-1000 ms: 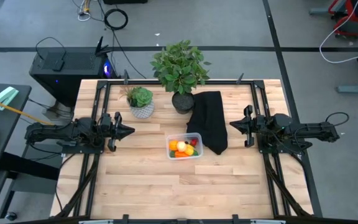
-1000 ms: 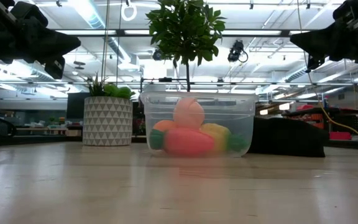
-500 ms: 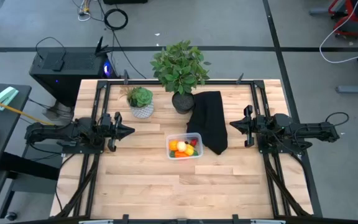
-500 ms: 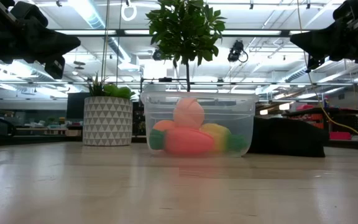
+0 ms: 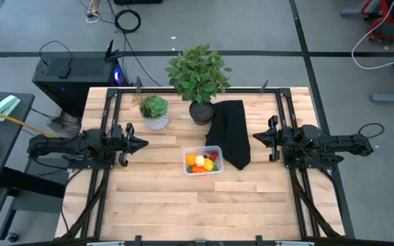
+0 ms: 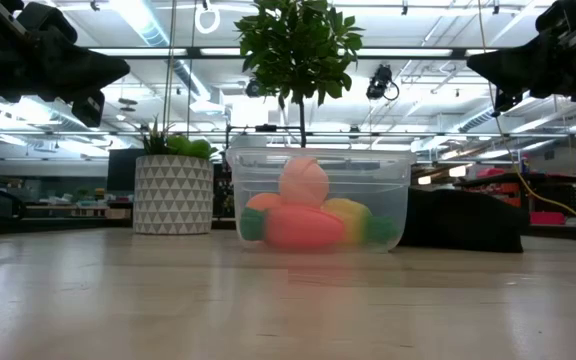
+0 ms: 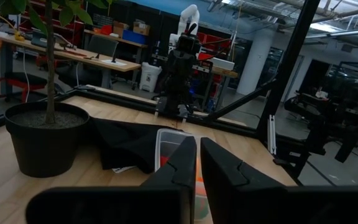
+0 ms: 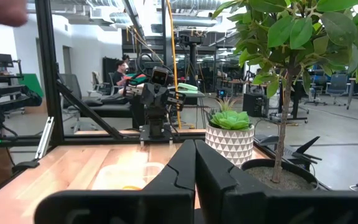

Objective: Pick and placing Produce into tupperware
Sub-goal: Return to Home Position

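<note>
The clear tupperware [image 5: 203, 162] stands on its base in the middle of the table, and in the low view [image 6: 319, 198] it shows its load. Inside lies the produce: a peach-coloured ball [image 6: 303, 182] on top, an orange carrot [image 6: 302, 227], a yellow piece [image 6: 348, 217] and a red strawberry [image 5: 213, 156]. My left gripper [image 5: 143, 144] hovers shut at the table's left, pointing toward the tupperware. My right gripper [image 5: 256, 137] hovers shut at the table's right, also pointing inward. In the wrist views each gripper's fingers [image 7: 197, 167] [image 8: 194, 163] lie together.
A black cloth [image 5: 230, 141] lies just right of the tupperware. A tall leafy plant in a dark pot [image 5: 199, 80] and a small plant in a white patterned pot [image 5: 156, 113] stand along the far edge. Bare wood [image 5: 204, 205] spans the near half.
</note>
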Robot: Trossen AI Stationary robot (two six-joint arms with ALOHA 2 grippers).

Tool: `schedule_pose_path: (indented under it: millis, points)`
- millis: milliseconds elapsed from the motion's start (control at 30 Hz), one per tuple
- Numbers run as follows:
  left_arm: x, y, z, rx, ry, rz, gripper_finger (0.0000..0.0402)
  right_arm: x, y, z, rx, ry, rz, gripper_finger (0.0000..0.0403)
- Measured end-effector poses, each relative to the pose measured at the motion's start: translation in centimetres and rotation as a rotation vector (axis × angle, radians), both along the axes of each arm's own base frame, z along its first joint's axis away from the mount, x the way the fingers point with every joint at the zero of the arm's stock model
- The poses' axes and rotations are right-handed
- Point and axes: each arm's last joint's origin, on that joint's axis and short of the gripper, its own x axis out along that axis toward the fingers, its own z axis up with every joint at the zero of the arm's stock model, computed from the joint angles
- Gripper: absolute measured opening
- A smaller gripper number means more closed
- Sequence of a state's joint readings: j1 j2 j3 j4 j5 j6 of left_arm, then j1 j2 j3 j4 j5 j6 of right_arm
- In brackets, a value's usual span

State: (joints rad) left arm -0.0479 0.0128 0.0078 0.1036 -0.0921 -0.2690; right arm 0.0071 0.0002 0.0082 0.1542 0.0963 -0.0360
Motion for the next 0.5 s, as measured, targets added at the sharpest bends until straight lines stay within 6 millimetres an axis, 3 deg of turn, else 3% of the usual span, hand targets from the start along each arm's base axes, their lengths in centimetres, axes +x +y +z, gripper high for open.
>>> schedule_pose_path:
  millis: [500]
  points:
    - [0.0, 0.0, 0.0, 0.0, 0.0, 0.0, 0.0035, 0.0, 0.0, 0.0, 0.0, 0.0, 0.0, 0.0009]
